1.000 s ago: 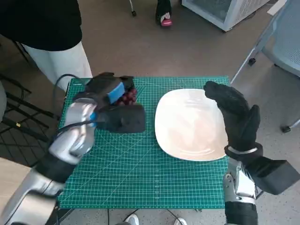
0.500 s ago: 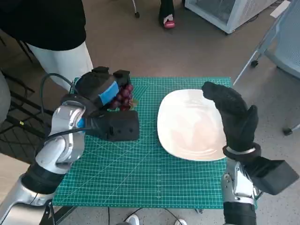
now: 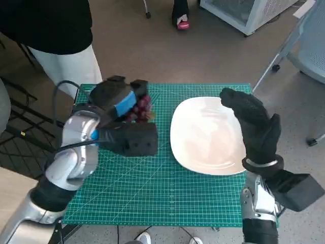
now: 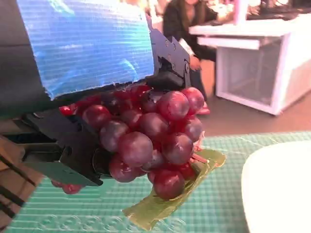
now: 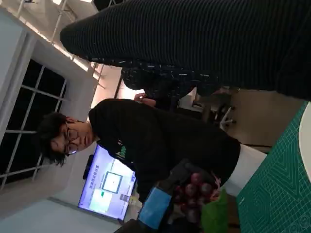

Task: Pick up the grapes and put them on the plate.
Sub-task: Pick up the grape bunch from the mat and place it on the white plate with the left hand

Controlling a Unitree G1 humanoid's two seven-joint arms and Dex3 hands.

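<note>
A bunch of dark red grapes [image 3: 140,109] with a green leaf hangs above the green mat's far left part, held by my left hand [image 3: 118,97]. In the left wrist view the grapes [image 4: 150,133] bulge out under the blue-taped hand [image 4: 87,43], the leaf [image 4: 167,201] dangling below. The right wrist view shows the grapes [image 5: 197,191] from afar in that hand. A white plate [image 3: 205,134] lies bare on the mat's right half. My right hand [image 3: 254,124], gloved, hovers over the plate's right rim with fingers spread, holding nothing.
The green cutting mat [image 3: 152,188] covers the small table. A person in a black top [image 3: 45,25] stands just beyond the table's far left corner. A white cabinet [image 3: 238,12] and a chair leg [image 3: 274,56] stand on the floor beyond the right side.
My left hand has lifted the grapes a little higher and carried them slightly rightward toward the plate. The right hand has stayed in place.
</note>
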